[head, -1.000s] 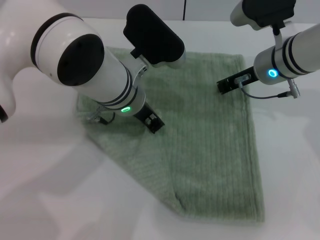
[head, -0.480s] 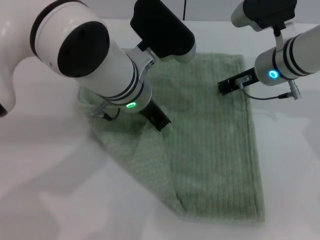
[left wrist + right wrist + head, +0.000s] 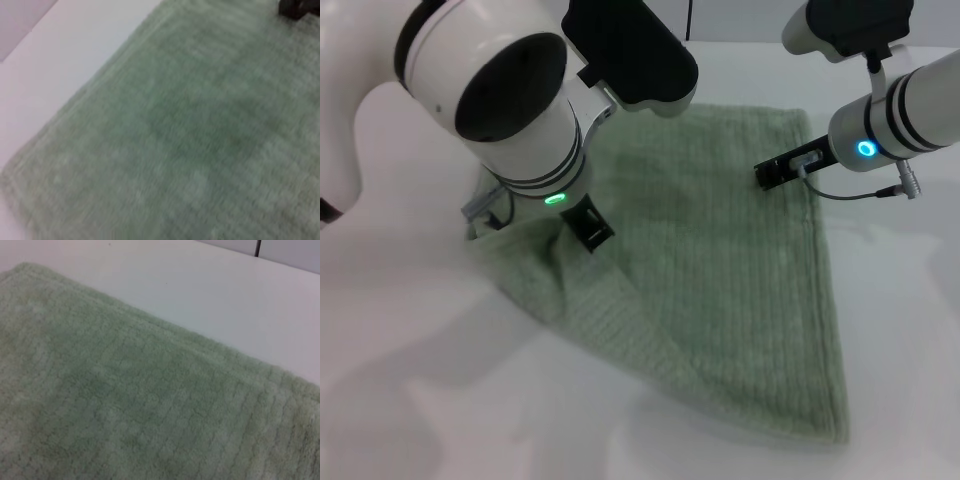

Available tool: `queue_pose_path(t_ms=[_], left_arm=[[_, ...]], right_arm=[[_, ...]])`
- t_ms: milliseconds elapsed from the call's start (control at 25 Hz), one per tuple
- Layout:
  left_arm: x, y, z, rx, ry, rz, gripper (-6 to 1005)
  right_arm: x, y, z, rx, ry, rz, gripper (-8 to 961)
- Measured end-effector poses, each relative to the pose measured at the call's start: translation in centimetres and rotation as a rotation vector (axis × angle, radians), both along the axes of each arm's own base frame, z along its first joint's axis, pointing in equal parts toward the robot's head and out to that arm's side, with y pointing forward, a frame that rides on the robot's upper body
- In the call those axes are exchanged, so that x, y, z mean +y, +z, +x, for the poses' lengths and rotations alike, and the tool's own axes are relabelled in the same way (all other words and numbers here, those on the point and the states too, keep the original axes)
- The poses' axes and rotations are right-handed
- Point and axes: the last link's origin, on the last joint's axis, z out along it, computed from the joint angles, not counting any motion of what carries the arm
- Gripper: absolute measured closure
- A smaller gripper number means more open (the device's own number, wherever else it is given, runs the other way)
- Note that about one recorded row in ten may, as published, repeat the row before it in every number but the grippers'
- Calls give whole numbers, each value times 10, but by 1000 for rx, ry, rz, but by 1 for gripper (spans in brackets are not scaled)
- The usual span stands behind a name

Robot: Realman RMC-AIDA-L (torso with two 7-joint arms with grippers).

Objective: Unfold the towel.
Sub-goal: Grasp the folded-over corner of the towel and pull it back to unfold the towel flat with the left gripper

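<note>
The pale green towel (image 3: 740, 280) lies on the white table (image 3: 905, 330), partly folded. My left gripper (image 3: 586, 226) is at the towel's left part. A ridge of cloth rises up to it and runs toward the front right, so it is shut on a lifted layer of the towel. My right gripper (image 3: 772, 172) is low over the towel's far right part, near the right hem. The towel fills most of the left wrist view (image 3: 190, 130). The right wrist view shows the towel (image 3: 125, 405) and its hemmed edge against the table (image 3: 200, 285).
A dark object (image 3: 297, 7) shows at one corner of the left wrist view, on the towel. White table surface surrounds the towel on the left, front and right. A dark vertical seam (image 3: 689, 18) runs in the wall behind the table.
My left gripper has moved left and has just closed on the towel. The towel's front fold now runs to the front right corner. The right arm has not moved.
</note>
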Motion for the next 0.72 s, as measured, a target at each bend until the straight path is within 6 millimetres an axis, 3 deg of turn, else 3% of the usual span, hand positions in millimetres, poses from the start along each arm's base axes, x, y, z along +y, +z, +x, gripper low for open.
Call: queue_pose_path(t_ms=[720], left_arm=[[-17, 13, 5, 70, 91, 13, 912]], right_arm=[[0, 0, 0, 1, 0, -1, 943]])
